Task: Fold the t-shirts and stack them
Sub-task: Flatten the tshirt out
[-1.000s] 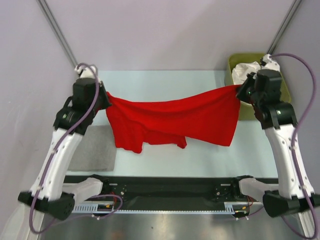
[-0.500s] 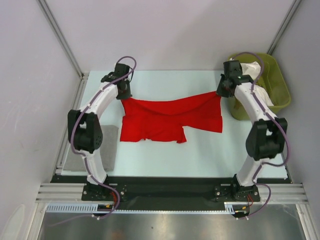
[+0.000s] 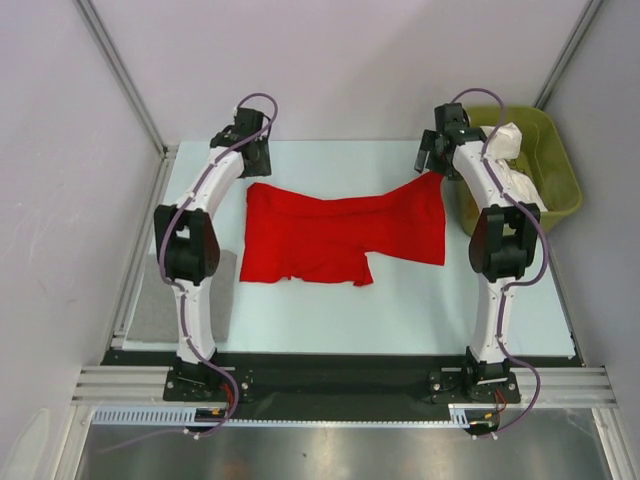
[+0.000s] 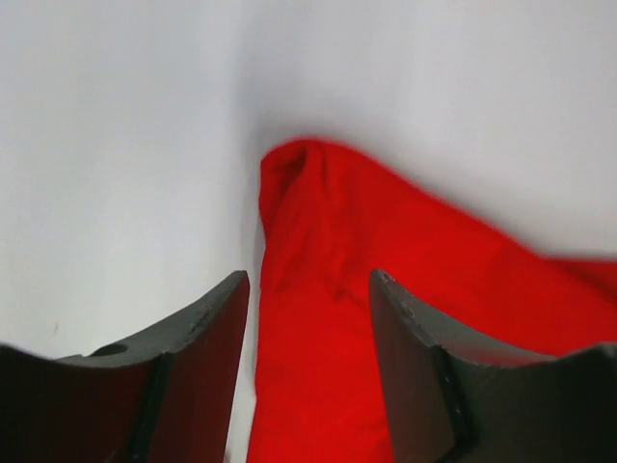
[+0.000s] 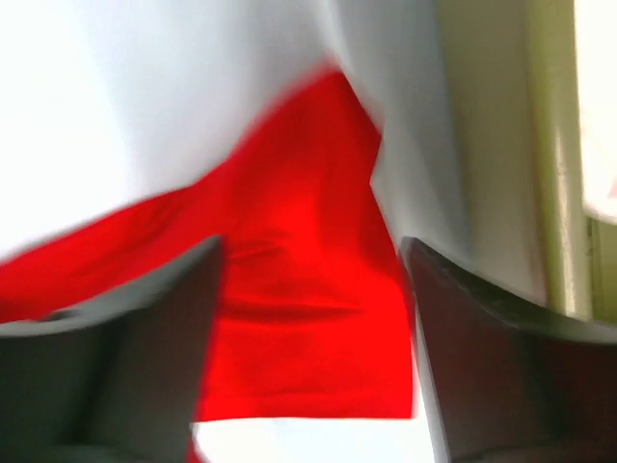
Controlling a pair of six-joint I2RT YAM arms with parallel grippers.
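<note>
Red t-shirt (image 3: 340, 235) lies spread across the middle of the desk (image 3: 400, 300), its far corners out toward each arm. Laid wide, I judge, so it can be flattened for folding. The near edge is uneven, with one flap hanging lower at centre.

Left end effector (image 4: 307, 289): jaws apart, holding nothing, cloth corner on the desk just beyond them.

Right end effector (image 5: 310, 251): likewise open and empty. The view is blurred, so that corner may be slightly lifted.

White t-shirts (image 3: 510, 160) sit in the olive-green tub (image 3: 560, 190), just beside the right wrist and crowding that side. Grey pad (image 3: 150, 310) lies at near left, apart from the shirt.

Overhead wide; wrists (close) share red t-shirt (image 3: 340, 235).
</note>
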